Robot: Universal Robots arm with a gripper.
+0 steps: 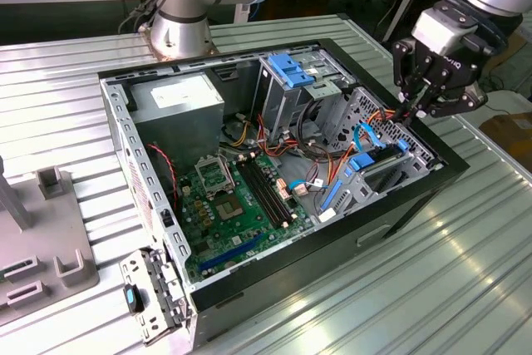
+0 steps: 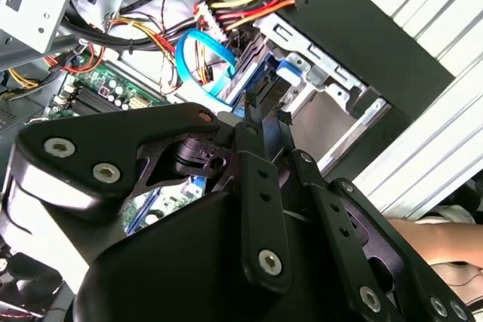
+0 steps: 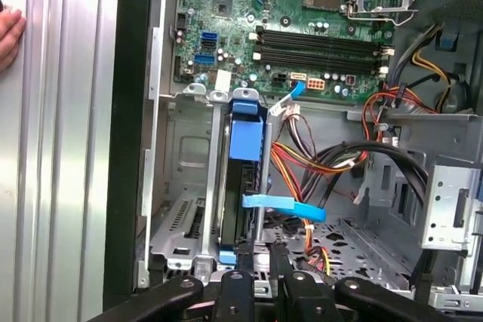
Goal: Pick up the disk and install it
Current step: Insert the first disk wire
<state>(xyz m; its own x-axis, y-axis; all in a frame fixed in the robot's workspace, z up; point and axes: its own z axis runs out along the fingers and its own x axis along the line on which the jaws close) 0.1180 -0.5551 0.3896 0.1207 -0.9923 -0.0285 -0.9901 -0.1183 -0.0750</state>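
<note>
The disk (image 3: 240, 186) stands on edge inside a metal bay at the front of the open computer case (image 1: 432, 174). Its light-blue bracket (image 3: 246, 135) runs over its far end. In the exterior view the disk (image 1: 376, 164) sits low at the case's right side. My gripper (image 1: 406, 115) hangs right above that bay on the exterior view's right. Its fingertips (image 3: 243, 260) are drawn close together at the disk's near end in the first wrist view. The second wrist view shows the gripper (image 2: 264, 115) tips just short of the blue bracket (image 2: 290, 75). Whether they pinch anything is hidden.
A blue flat cable (image 3: 283, 205) and bundles of coloured wires (image 3: 332, 160) lie beside the bay. The motherboard (image 1: 241, 205), power-supply box (image 1: 179, 97) and a drive cage with a blue latch (image 1: 291, 68) occupy the case. A person's hand (image 3: 7, 32) rests on the table beside the case.
</note>
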